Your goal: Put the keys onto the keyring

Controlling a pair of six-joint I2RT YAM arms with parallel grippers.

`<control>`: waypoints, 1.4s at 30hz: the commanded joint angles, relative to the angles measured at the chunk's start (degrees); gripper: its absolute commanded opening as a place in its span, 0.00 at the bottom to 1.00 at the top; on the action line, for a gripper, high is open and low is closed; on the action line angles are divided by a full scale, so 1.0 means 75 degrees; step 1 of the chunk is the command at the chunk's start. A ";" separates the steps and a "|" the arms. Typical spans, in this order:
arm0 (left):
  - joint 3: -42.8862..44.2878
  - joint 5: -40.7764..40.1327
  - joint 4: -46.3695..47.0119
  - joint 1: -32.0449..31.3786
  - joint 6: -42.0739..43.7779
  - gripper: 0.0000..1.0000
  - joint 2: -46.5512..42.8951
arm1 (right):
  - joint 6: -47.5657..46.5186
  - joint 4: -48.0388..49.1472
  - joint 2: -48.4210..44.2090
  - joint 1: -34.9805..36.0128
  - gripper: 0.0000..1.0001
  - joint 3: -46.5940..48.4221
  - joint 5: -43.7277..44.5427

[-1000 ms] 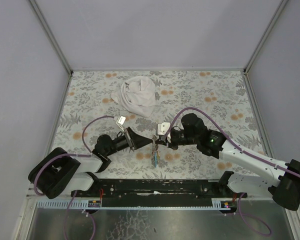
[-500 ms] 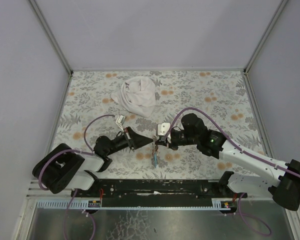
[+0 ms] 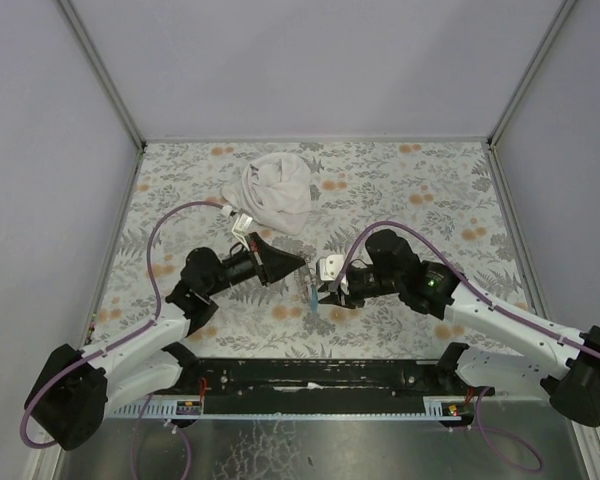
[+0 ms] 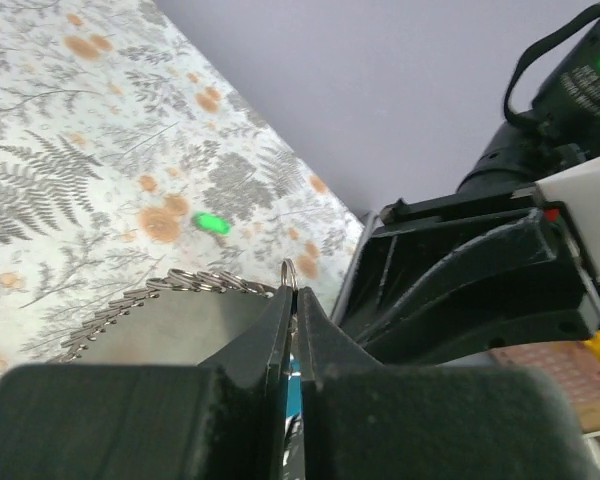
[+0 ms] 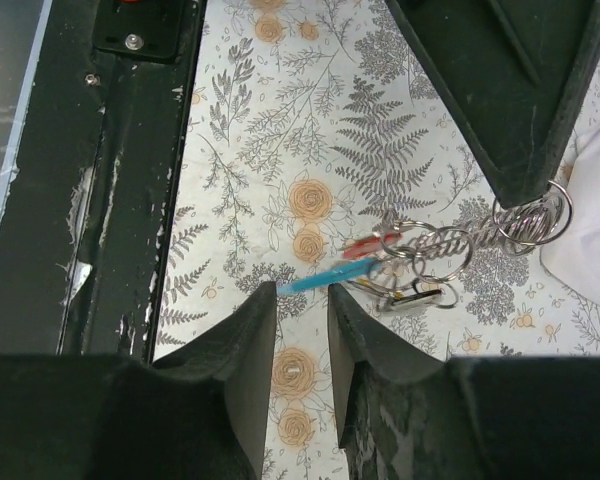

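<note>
- Left gripper (image 4: 292, 296): jaws together, clamped on the thin metal keyring (image 4: 289, 268), which pokes out just past the fingertips.
- From that ring a chain of small rings (image 5: 445, 243) trails to a bunch: red key (image 5: 365, 246), light-blue strip (image 5: 320, 280), and more metal too tangled to sort.
- Right gripper (image 5: 301, 293): jaws slightly apart, nothing between them, just beside the strip's tip.
- Bunch sits over the floral table (image 5: 280, 120). Resting or dangling, cannot tell.
- Handling, my guess: light, stiff, slick wire, apt to swing and twist. Take a key by its plastic head, flat-on — pinch the ring edge-on.
</note>
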 commanded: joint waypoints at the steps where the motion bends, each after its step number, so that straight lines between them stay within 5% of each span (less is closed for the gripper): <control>1: 0.0633 -0.0018 -0.1791 -0.0055 0.1585 0.00 -0.0120 | -0.0219 -0.0294 -0.0063 -0.0030 0.34 0.0631 -0.0139; 10: 0.1822 -0.0266 -0.4217 -0.0451 0.2815 0.00 -0.0192 | -0.0522 -0.0222 -0.0225 -0.0051 0.35 0.0816 0.0903; 22: 0.3485 -0.0268 -0.7238 -0.0821 0.4267 0.00 0.0149 | -0.0820 0.0694 -0.0029 -0.0712 0.34 0.0519 -0.0143; 30: 0.4529 -0.0004 -0.8496 -0.0983 0.5229 0.00 0.0697 | -0.0971 0.0721 0.0490 -0.0851 0.34 0.0752 -0.1289; 42: 0.5131 -0.0044 -0.9262 -0.1305 0.5892 0.00 0.1105 | -0.0673 0.1322 0.0429 -0.0992 0.33 0.0426 -0.1037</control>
